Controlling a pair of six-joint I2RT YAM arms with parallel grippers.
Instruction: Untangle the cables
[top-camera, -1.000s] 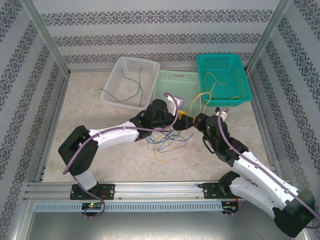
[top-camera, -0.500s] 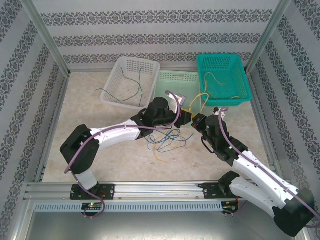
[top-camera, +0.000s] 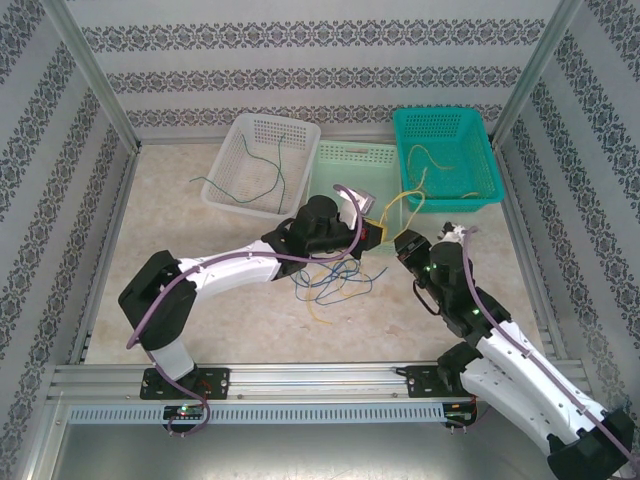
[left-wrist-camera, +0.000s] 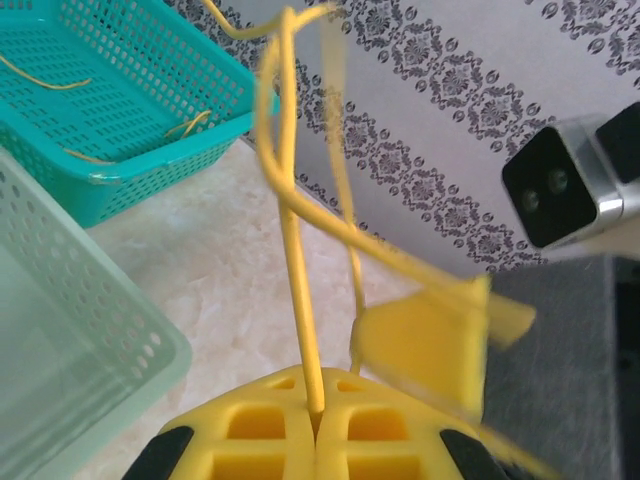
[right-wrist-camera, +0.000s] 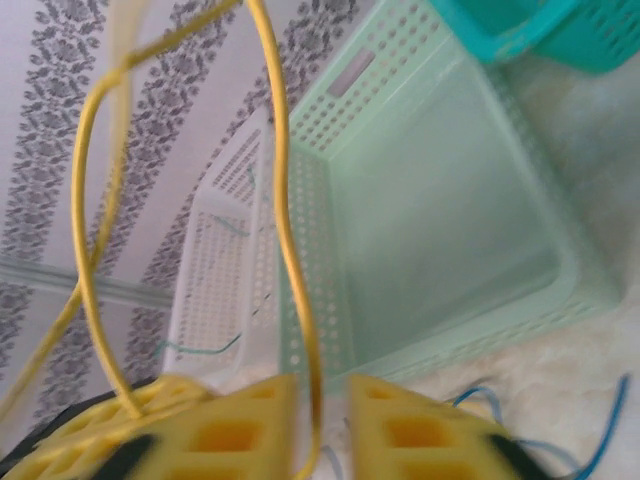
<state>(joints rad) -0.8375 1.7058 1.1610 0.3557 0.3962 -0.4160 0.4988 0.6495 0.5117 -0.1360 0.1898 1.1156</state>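
our left gripper (left-wrist-camera: 318, 418) now pinches the yellow cable (left-wrist-camera: 296, 260) tight | our right gripper (right-wrist-camera: 320, 405) now lets go, jaws apart, and backs off right | the yellow cable loops up mid table by the teal basket (top-camera: 470, 200) | we think the left takes over the pull

Enclosure walls (top-camera: 320, 60): white, grey damask stripes. Table (top-camera: 180, 235): beige marbled top. Aluminium posts (top-camera: 100, 85) at corners; rail (top-camera: 320, 378) along near edge.
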